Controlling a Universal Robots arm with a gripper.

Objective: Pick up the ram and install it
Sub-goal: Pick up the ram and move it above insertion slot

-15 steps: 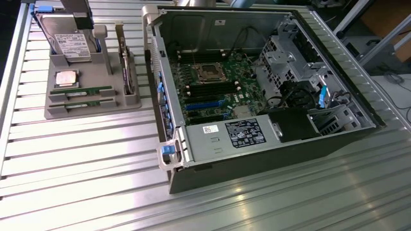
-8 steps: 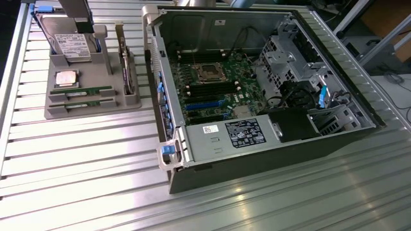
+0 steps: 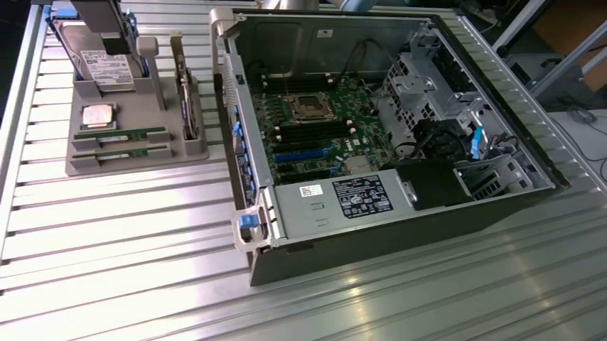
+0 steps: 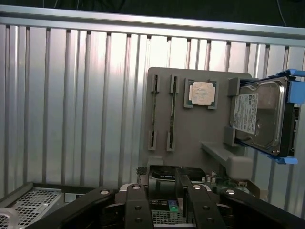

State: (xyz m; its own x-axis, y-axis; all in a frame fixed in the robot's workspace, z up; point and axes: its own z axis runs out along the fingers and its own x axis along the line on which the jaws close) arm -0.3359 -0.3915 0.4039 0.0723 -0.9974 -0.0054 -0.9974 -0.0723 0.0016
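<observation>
Lying beyond the released, empty tool (image 4: 167,210), the ram (image 4: 153,112) is seated in a grey tray (image 4: 190,133), lengthwise toward the tool.

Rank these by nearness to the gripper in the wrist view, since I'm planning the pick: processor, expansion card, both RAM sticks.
1. Expansion card, right at the gripper.
2. RAM sticks, in tray slots; too close to separate.
3. Processor, in its pocket beyond them.
</observation>
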